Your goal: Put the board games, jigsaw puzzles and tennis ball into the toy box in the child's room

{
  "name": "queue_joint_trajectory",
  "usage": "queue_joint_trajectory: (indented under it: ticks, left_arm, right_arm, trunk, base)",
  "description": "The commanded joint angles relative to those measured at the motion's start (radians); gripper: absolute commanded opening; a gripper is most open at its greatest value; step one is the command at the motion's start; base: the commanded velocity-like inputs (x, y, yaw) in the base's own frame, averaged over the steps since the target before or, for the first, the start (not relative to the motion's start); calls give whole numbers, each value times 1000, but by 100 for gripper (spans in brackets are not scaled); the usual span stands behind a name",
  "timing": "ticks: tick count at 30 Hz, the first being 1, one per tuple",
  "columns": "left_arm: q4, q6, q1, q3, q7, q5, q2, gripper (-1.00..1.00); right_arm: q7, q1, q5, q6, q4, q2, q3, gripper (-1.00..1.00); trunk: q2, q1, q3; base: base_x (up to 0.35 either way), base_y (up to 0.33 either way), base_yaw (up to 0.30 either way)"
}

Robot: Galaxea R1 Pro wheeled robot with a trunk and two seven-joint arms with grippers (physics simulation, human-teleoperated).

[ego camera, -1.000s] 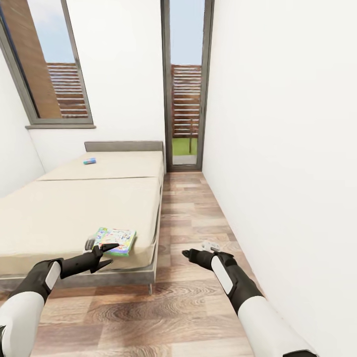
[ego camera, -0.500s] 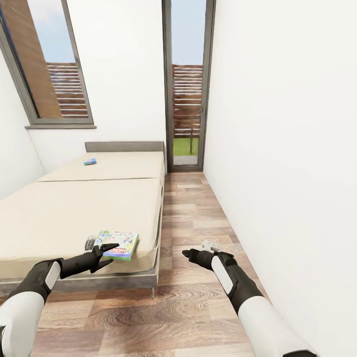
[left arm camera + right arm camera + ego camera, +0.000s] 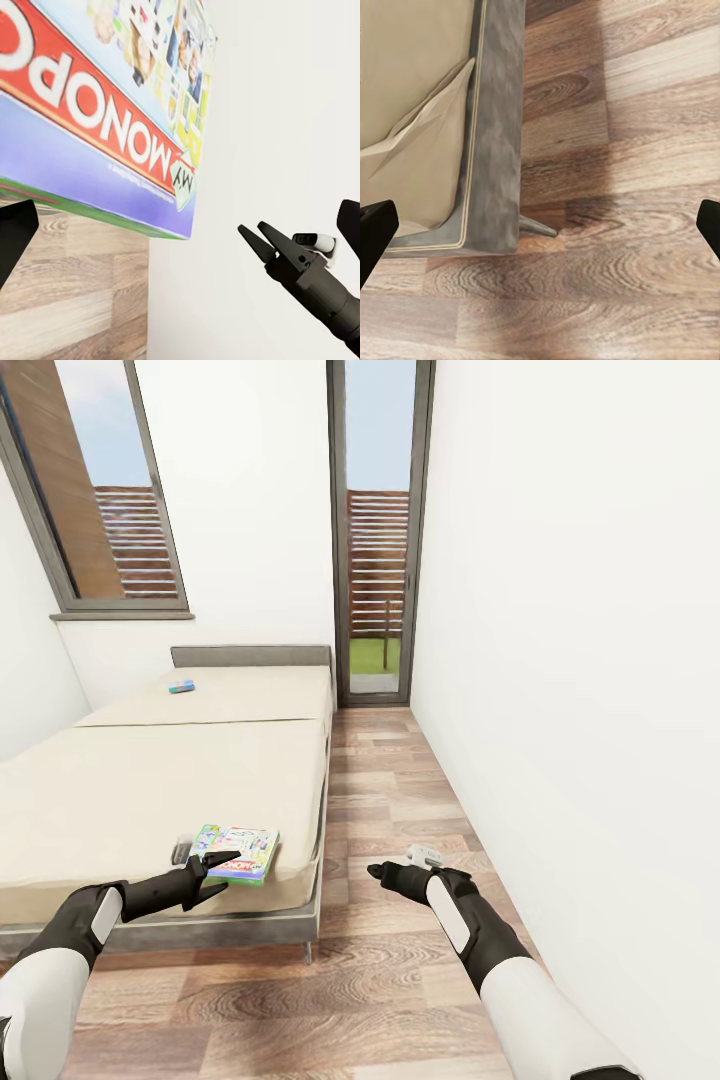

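Observation:
A colourful Monopoly board game (image 3: 240, 853) lies flat on the near right corner of the beige bed (image 3: 150, 780). My left gripper (image 3: 228, 870) is open right at the box's near edge, one finger overlapping it. In the left wrist view the board game (image 3: 112, 127) looms large, with the left gripper (image 3: 181, 229) spread wide below it. A second small board game (image 3: 181, 686) lies near the grey headboard. My right gripper (image 3: 374, 873) hovers open over the wood floor beside the bed. The right wrist view looks down between the right gripper (image 3: 540, 225) fingers at the bed frame corner (image 3: 495, 150).
A wood-floor aisle (image 3: 390, 780) runs between the bed and the white wall (image 3: 580, 660) on the right, ending at a tall glass door (image 3: 378, 560). The small dark camera on my left gripper shows left of the Monopoly box. A bed leg (image 3: 306, 952) stands at the near corner.
The whole view has drifted slightly to the left, so the bed and board game sit a little further right in the picture. Both arms hold the same pose.

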Motion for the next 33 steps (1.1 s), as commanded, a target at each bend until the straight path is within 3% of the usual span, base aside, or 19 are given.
queue_joint_trajectory:
  ticks: [1,19,33]
  left_arm:
    - [0,8,-1,4,-3,-2,0,100]
    - [0,8,-1,4,-3,-2,0,100]
    - [0,9,-1,4,-4,-2,-2,100]
  right_arm:
    - [2,0,1,4,-1,0,0,100]
    - [2,0,1,4,-1,-2,0,100]
    - [2,-1,1,4,-1,-2,0,100]
  trunk:
    - [0,0,-1]
    - [0,0,-1]
    - [-56,30,-26]
  base:
    - [5,2,0]
    - [0,0,0]
    - [0,0,0]
